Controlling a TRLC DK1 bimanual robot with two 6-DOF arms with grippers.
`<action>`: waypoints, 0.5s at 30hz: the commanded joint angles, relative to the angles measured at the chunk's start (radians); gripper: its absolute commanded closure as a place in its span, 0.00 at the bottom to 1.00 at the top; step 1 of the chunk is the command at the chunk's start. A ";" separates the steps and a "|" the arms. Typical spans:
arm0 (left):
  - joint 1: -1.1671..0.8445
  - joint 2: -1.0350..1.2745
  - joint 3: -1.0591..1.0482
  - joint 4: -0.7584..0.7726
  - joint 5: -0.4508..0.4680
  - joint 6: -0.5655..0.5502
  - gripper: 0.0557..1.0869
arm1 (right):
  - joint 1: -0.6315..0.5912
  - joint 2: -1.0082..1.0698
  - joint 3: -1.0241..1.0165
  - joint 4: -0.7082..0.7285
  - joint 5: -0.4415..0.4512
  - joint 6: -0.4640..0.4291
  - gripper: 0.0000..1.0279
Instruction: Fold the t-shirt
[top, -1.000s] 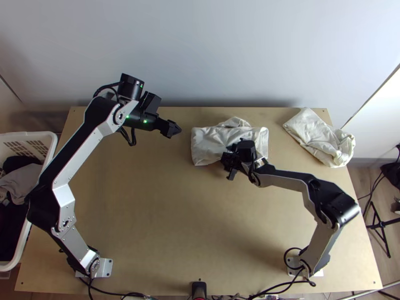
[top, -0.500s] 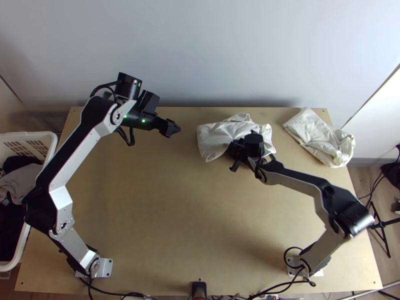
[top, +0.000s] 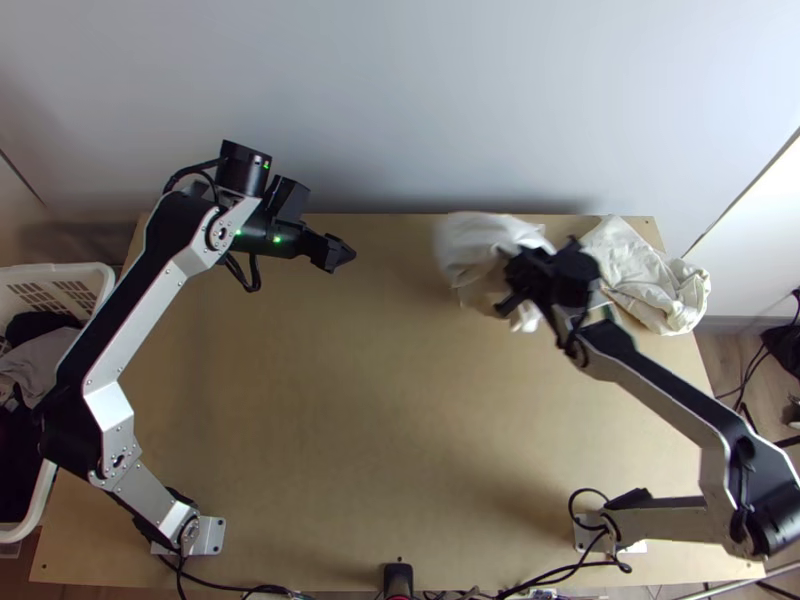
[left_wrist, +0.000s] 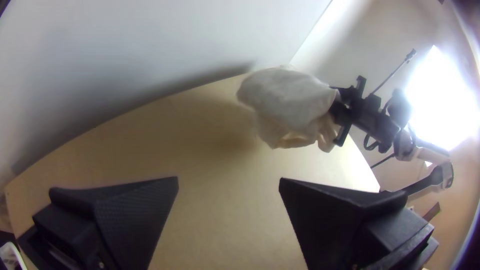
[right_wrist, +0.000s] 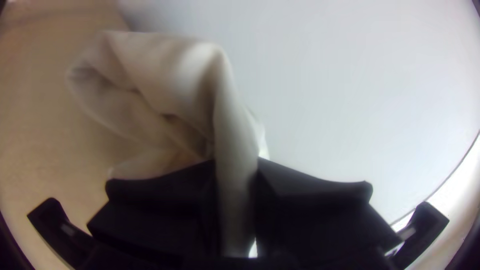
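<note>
Find shirt (top: 480, 240) above the table's (top: 350, 420) far part, right of centre, bunched & hanging fr. R gripper (right_wrist: 237, 162); prob. lifted, can't tell re lowest edge. See R gripper closed w/ a narrow gathered strip pinched btwn its fingers; can't tell if hem or sleeve. See L gripper (left_wrist: 228, 182) w/ fingers wide apart & nothing btwn them, well away fr. shirt.

Expect v. light weight, soft & floppy, w/ no stiffness to help; prob. not slippery, hard to damage, but quick to crease or swing. Take hold at 2 pts, not 1: pinch w/ R gripper as now, then w/ L gripper catch an opp. corner or free hem & draw apart to spread before folding. Avoid a mid-panel grab, else more bunching.

Count 1 shirt in grip; 1 other cloth (top: 645, 275), creased & loosely folded, nr far right corner; 1 basket (top: 60, 270) at left edge w/ min. 2 pcs. inside, i.e. 1 grey item (top: 45, 360) & 1 dark item (top: 30, 325), exact no. can't tell; 2 arms, i.e. L arm (top: 135, 325) & R arm (top: 655, 395); 2 grippers, 1 per arm; 1 table.
</note>
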 joint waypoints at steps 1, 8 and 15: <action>0.010 -0.023 -0.001 -0.012 -0.005 -0.002 0.05 | -0.178 -0.114 0.046 -0.051 0.003 0.063 0.97; 0.010 -0.035 -0.006 -0.025 -0.008 -0.003 0.05 | -0.389 -0.149 0.162 -0.106 -0.032 0.082 0.97; 0.018 -0.051 -0.033 -0.028 -0.011 -0.003 0.05 | -0.670 -0.126 0.248 -0.113 -0.162 0.082 0.97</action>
